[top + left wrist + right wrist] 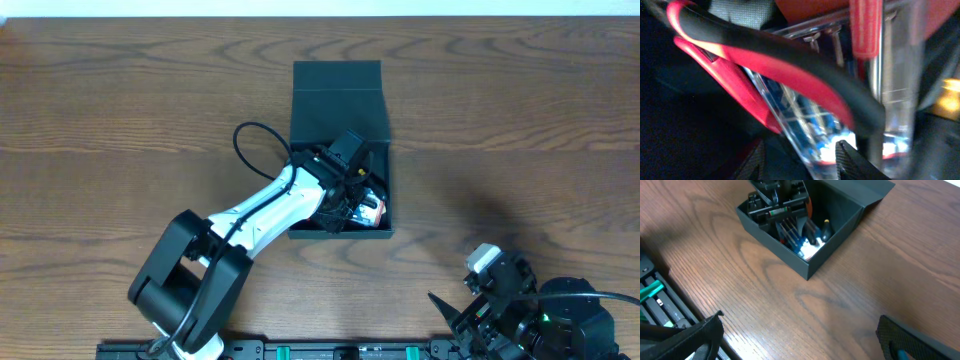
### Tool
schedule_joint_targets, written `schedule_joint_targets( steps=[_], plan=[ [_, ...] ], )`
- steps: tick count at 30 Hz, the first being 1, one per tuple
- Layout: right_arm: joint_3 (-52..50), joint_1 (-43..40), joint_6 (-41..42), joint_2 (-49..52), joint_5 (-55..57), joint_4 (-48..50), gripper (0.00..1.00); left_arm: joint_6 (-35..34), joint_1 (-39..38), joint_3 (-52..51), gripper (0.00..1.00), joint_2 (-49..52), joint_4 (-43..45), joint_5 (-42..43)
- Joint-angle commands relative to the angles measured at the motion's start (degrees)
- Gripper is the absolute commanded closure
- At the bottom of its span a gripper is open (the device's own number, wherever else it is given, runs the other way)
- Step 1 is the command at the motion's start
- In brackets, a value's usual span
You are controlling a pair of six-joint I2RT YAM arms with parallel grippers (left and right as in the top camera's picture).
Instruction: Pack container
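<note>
The black container (340, 234) stands open at the table's middle, its flap lid (337, 78) folded back; it also shows in the right wrist view (790, 255). My left gripper (347, 198) reaches down inside it. In the left wrist view its jaws (800, 156) are apart, just over pliers with red-and-black handles (765, 55), a clear packet (805, 115) and a red-handled tool (865, 30). The packet's edge runs between the fingertips. My right gripper (800, 335) is wide open and empty over bare table at the front right (470, 310).
The box holds several hand tools and a blue-and-white packet (807, 247). A black rail (330, 350) with green parts runs along the table's front edge. Brown wood table (520, 120) lies all around the box.
</note>
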Motion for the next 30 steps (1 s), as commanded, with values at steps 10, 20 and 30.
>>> schedule_joint_targets(
  steps=[10,20,30],
  plan=[
    [-0.2,-0.4,1.0,-0.2,-0.1,0.0,0.01,3.1,-0.3,-0.5,0.53,-14.8,-4.1,-9.3],
    [-0.2,-0.4,1.0,-0.2,-0.1,0.0,0.01,24.0,2.1,-0.5,0.06,-21.8,-3.9,-11.1],
    [-0.2,-0.4,1.0,-0.2,-0.1,0.0,0.01,40.2,8.3,-0.5,0.01,-35.0,-1.6,-11.1]
  ],
)
